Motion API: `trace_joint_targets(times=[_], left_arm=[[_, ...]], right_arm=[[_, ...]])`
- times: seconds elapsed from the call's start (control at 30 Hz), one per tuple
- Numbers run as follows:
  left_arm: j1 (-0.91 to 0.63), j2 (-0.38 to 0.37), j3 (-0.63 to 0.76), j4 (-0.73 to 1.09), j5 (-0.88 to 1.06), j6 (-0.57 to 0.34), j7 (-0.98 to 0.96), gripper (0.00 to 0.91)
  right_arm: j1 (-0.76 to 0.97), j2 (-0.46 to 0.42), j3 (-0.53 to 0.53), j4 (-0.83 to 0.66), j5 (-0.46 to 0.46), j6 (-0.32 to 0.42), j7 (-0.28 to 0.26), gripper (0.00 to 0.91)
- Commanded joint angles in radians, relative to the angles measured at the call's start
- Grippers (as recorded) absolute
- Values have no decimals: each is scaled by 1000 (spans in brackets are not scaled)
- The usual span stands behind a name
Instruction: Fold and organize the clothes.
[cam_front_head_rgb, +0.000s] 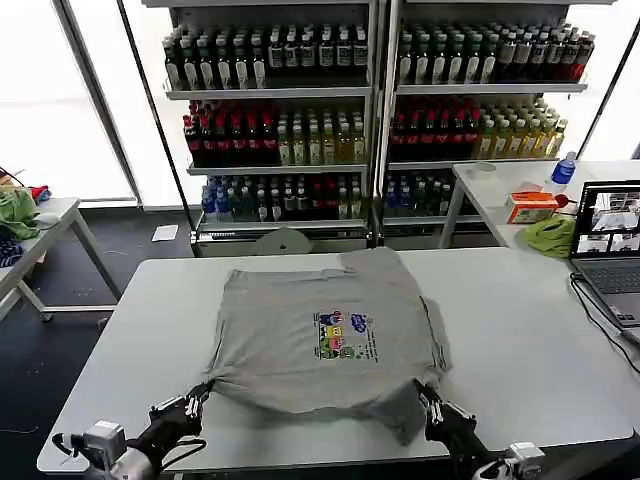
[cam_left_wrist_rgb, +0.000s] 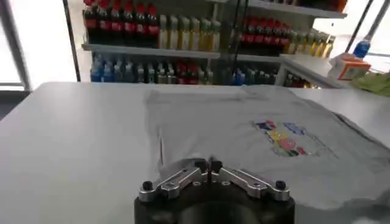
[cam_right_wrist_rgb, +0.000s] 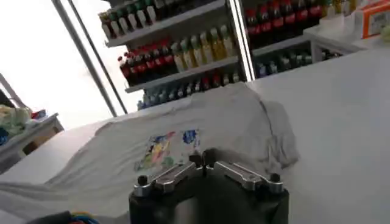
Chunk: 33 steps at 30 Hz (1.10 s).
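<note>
A light grey T-shirt (cam_front_head_rgb: 320, 330) with a small multicoloured chest print (cam_front_head_rgb: 344, 336) lies spread on the grey table (cam_front_head_rgb: 520, 330), collar end toward the far edge. My left gripper (cam_front_head_rgb: 197, 394) is at the shirt's near left hem corner, jaws shut on the cloth. My right gripper (cam_front_head_rgb: 428, 396) pinches the near right hem corner the same way, and cloth hangs down beside it. The left wrist view has the left gripper (cam_left_wrist_rgb: 208, 164) closed at the hem with the shirt (cam_left_wrist_rgb: 256, 128) stretching away. In the right wrist view the right gripper (cam_right_wrist_rgb: 203, 159) is closed on the shirt (cam_right_wrist_rgb: 201, 131).
An open laptop (cam_front_head_rgb: 608, 238) with a cable stands at the table's right edge. On the table behind it are a bright green cloth (cam_front_head_rgb: 548, 236), an orange box (cam_front_head_rgb: 530, 207) and a bottle (cam_front_head_rgb: 563, 170). Shelves of drinks (cam_front_head_rgb: 290, 120) fill the back. A side table (cam_front_head_rgb: 40, 235) stands far left.
</note>
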Motion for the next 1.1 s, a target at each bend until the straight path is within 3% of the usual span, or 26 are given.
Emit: trace_joint_targets(times=[0.03,0.3,0.7,0.73,0.77,0.8,0.83,0.87,0.9,1.1], left_arm=[[-139,64,25,62,-39,9,-6,10],[-276,108,75,173,-103,10,-32,10],[-484,97,213,361,-128,10,-47,10],[-504,95,235,382,-128,10,-47,10],[-517,95,250,406,-128,10,-46,10],[-525,94,260,415,-128,10,-48,91],[-538,90,272,440,-126,10,-48,292],[-545,87,278,452,-123,11,-47,786],[-550,83,281,464,-119,11,-46,907],[-523,80,263,492,-78,11,-17,907]], right_arm=[[104,6,-14,-33,7,7,11,0],[247,5,-39,-125,9,-21,35,0],[418,20,-113,-320,-25,-54,47,0],[434,25,-123,-355,-40,-51,43,907],[443,29,-131,-370,-47,-52,44,907],[451,31,-135,-383,-52,-52,46,907],[469,42,-139,-406,-68,-52,47,907],[477,47,-141,-417,-86,-60,40,907],[483,48,-144,-421,-86,-78,23,907],[516,58,-158,-443,-106,-130,-7,907]])
